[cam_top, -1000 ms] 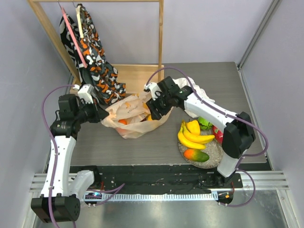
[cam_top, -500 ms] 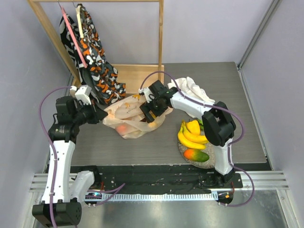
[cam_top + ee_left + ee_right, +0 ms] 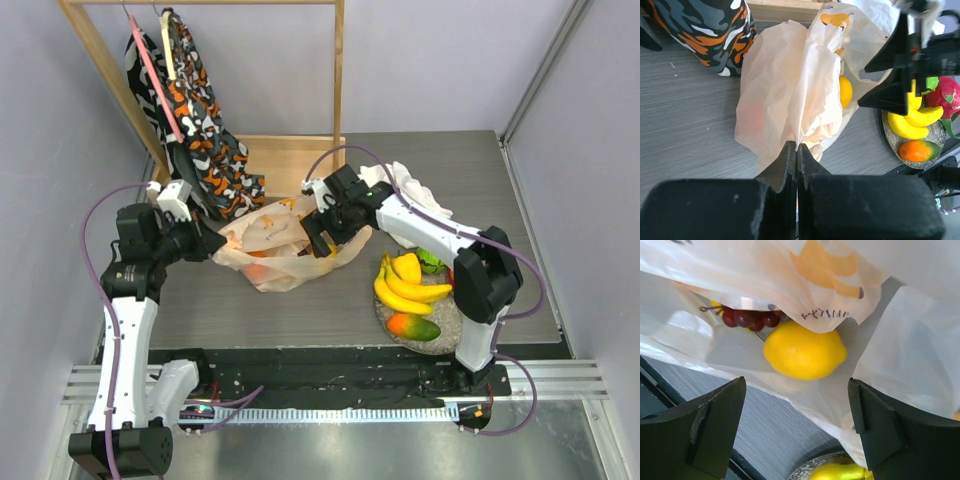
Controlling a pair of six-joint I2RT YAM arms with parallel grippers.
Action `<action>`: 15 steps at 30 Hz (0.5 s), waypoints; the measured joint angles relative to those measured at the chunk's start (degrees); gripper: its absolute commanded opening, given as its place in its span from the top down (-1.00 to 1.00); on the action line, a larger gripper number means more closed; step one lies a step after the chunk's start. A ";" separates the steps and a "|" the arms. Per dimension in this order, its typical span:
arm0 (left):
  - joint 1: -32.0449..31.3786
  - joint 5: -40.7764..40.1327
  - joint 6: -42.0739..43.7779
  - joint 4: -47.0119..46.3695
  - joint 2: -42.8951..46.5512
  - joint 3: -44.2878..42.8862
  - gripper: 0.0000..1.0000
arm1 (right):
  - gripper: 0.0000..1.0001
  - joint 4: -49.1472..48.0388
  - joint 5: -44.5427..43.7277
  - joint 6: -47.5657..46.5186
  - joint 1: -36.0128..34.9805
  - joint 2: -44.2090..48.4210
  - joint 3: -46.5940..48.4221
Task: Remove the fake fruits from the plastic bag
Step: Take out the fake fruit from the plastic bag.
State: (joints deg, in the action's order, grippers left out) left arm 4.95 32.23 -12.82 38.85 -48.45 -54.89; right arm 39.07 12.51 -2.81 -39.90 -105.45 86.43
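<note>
Plastic bag [image 3: 285, 262], pale peach and translucent, lies crumpled on the dark tabletop [image 3: 300, 310], left of centre, just in front of the patterned fabric [image 3: 200, 130] that hangs from a wooden frame [image 3: 338, 70].

The left gripper [image 3: 205, 243] is at the bag's left edge. In the left wrist view its fingers [image 3: 790, 165] are pressed together with a fold of the plastic bag [image 3: 790, 95] pinched at their tips, and the film rises from there in a gathered ridge.

The right gripper [image 3: 318, 235] is at the bag's right side, by its opening. In the right wrist view it [image 3: 796, 385] is spread wide with nothing clamped. Bag film [image 3: 830, 270] lies under and ahead of it.

Between those parted fingers, inside the bag, sits a yellow lemon [image 3: 805, 351]. A cluster of dark red cherries [image 3: 747, 318] touches its upper left side, partly under a flap printed with orange marks. The lemon [image 3: 845, 91] also shows at the bag's mouth in the left wrist view. An orange-red blur [image 3: 754, 116] shows through the film on the other side; what it is cannot be told.

To the right of the bag and apart from it, a plate [image 3: 450, 318] holds a banana bunch [image 3: 408, 282] and a red-green mango [image 3: 413, 326] at its near edge. A pink dragon fruit [image 3: 945, 97] sits behind the bananas.

A white cloth [image 3: 410, 185] lies bunched on the tabletop beyond the right arm.
</note>
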 measured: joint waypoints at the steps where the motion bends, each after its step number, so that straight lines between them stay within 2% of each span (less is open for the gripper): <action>1: 0.00 0.00 -0.02 -0.02 -0.11 0.00 1.00 | -0.82 -0.35 0.00 0.20 0.00 0.76 0.00; 6: 0.00 0.11 -0.07 -0.04 -1.09 0.00 1.00 | -0.82 -2.32 -0.50 2.49 0.02 0.59 0.59; 15: 0.39 0.13 -0.07 -0.02 -1.16 0.00 1.00 | -0.81 -3.48 -2.34 6.23 0.76 -11.13 2.38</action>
State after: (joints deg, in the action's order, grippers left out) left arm 5.34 32.36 -12.88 38.83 -49.60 -54.89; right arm 35.59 10.17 3.42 -39.13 -116.57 88.82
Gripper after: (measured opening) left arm 0.013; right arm 0.907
